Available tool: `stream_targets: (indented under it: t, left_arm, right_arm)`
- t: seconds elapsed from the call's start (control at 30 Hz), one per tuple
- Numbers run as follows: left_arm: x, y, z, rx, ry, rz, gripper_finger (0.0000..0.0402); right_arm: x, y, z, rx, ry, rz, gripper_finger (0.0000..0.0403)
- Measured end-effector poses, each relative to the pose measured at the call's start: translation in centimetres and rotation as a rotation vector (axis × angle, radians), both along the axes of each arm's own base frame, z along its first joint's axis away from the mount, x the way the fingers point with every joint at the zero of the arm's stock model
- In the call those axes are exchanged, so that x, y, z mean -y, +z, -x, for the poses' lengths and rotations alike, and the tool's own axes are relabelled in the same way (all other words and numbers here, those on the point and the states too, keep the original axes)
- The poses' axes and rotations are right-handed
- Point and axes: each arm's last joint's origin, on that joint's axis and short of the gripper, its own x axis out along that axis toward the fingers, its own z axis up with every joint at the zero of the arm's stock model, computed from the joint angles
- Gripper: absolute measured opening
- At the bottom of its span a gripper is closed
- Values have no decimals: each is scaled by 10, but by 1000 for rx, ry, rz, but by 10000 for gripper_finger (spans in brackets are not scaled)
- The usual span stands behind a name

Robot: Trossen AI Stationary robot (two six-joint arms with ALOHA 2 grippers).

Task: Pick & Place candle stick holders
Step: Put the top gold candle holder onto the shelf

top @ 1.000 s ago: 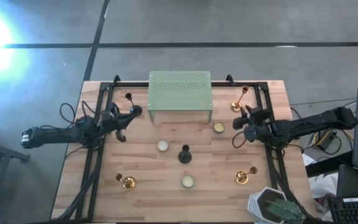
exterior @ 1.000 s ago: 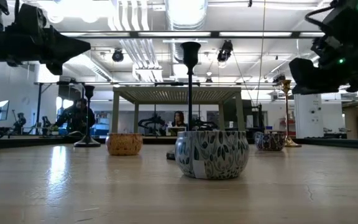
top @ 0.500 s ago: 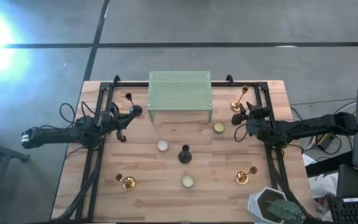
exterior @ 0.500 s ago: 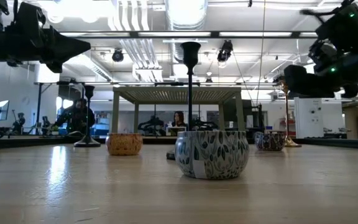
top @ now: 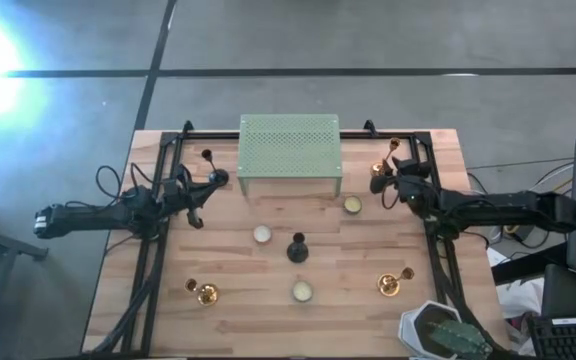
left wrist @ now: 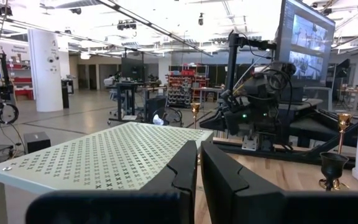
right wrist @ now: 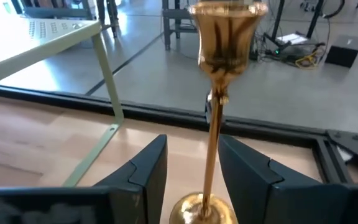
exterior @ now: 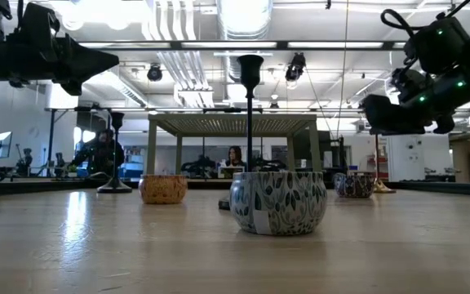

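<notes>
Right gripper (top: 379,180) sits at roughly 2 o'clock on the table (top: 268,290), arm stretched in low and near-horizontal from the 3 o'clock edge, wrist pointing toward the far-right corner. Fingers apart; in the right wrist view (right wrist: 191,171) the stem of the gold holder (right wrist: 219,93) stands upright in the gap between them, not visibly touched by either finger. That gold holder (top: 385,160) is at about 1 o'clock, just beside the green perforated stand (top: 290,150), which sits at 12.

Left gripper (top: 215,179) hovers at about 10 o'clock by the stand's left corner, arm extended flat from the 9 o'clock side. Left wrist view (left wrist: 199,168) shows its fingers nearly together, a thin gap only, nothing between them, stand top just ahead.

Other holders:
- black holder (top: 207,157) at 11 o'clock, just beyond the left gripper
- second black holder (top: 297,248) near table centre
- gold holder, 7 o'clock (top: 201,291), standing upright
- gold holder, 4 o'clock (top: 393,282), also upright

Three small candle tins (top: 261,234) lie spread around the centre black holder. Patterned pot (top: 441,332) at the 5 o'clock corner.
</notes>
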Motion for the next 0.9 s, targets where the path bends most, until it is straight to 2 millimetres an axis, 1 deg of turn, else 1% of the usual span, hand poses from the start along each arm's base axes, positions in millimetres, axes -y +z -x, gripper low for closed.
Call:
stream_targets:
  t: [0.17,0.27,0.4,0.6,0.7,0.8,0.83,0.9]
  left_arm:
    - [0,0,0,0,0,0,25]
    - [0,0,0,0,0,0,25]
    - [0,0,0,0,0,0,25]
    - [0,0,0,0,0,0,25]
    - [0,0,0,0,0,0,25]
    - [0,0,0,0,0,2,25]
    - [0,0,0,0,0,2,25]
    - [0,0,0,0,0,2,25]
  right_arm:
    - [12,-2,-3,-4,13,-5,143]
    - [19,-4,-4,-21,-9,-16,143]
    - [26,-3,-9,-39,-35,-26,135]
    - [32,-1,-22,-78,17,-48,118]
    - [35,0,-27,-100,18,-52,92]
    - [37,0,-32,-111,19,-57,36]
    - [38,0,-33,-112,19,-58,23]
    - [39,2,-35,-112,20,-55,16]
